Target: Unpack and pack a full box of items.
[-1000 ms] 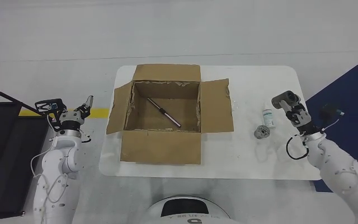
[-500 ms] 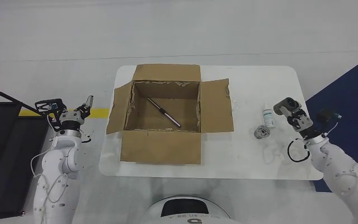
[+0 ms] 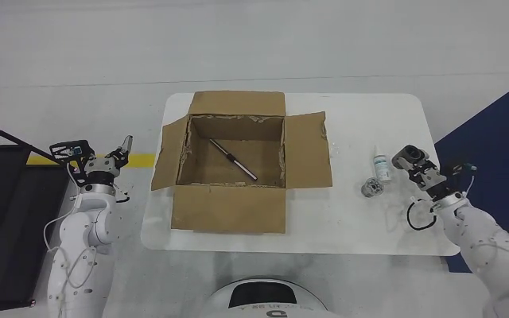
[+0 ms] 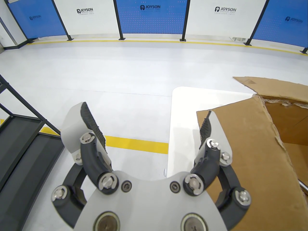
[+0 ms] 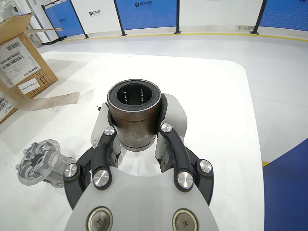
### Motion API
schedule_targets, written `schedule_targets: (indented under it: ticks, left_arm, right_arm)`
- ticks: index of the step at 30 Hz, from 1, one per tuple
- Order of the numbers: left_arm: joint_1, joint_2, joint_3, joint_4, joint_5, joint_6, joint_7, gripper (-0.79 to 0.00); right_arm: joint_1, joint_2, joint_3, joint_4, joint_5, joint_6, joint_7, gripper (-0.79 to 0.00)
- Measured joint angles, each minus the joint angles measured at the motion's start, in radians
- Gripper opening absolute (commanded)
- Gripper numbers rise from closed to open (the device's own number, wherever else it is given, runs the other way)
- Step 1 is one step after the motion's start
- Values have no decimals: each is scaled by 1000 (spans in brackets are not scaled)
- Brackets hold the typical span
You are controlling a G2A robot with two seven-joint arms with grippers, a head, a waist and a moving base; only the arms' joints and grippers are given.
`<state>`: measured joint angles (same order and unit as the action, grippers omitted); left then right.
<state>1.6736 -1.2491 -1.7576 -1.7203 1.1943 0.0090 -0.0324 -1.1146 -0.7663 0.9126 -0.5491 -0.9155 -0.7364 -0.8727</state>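
An open cardboard box (image 3: 231, 167) stands on the left half of the white table (image 3: 350, 222), with a thin dark rod (image 3: 233, 159) lying inside. My right gripper (image 5: 134, 114) is shut on a dark metal cylinder with a hollow bore (image 5: 133, 111), held over the table's right side (image 3: 411, 157). A small white bottle (image 3: 382, 165) and a grey flanged metal part (image 3: 371, 188) (image 5: 39, 164) rest on the table just left of it. My left gripper (image 4: 146, 121) is open, holding nothing, off the table's left edge (image 3: 102, 159), beside the box's left flap (image 4: 243, 145).
A strip of peeled packing tape (image 5: 43, 102) lies on the table by the box. A black rack (image 3: 20, 215) stands on the floor at far left. Bare table surface shows on the right and in front of the box.
My right gripper has lowered toward the table and drawn slightly back to the right with the cylinder still in it. The left arm has not moved.
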Motion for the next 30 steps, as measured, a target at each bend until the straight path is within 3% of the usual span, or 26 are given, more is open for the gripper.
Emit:
schedule_targets:
  ticks: [9, 19, 23, 26, 29, 30]
  left_arm:
    - [0, 0, 0, 0, 0, 0, 0, 0]
    - [0, 0, 0, 0, 0, 0, 0, 0]
    - [0, 0, 0, 0, 0, 0, 0, 0]
    - [0, 0, 0, 0, 0, 0, 0, 0]
    - [0, 0, 0, 0, 0, 0, 0, 0]
    - [0, 0, 0, 0, 0, 0, 0, 0]
  right_arm:
    - [43, -29, -16, 111, -73, -26, -5, -785]
    - [72, -67, -23, 189, -94, 10, -10, -785]
    - [81, -81, -26, 214, -101, 12, -3, -545]
    - [80, -87, -28, 229, -111, 2, -17, -434]
    - [79, -88, -27, 241, -128, -12, -48, -18]
    - [80, -87, -26, 245, -133, -19, -59, 0]
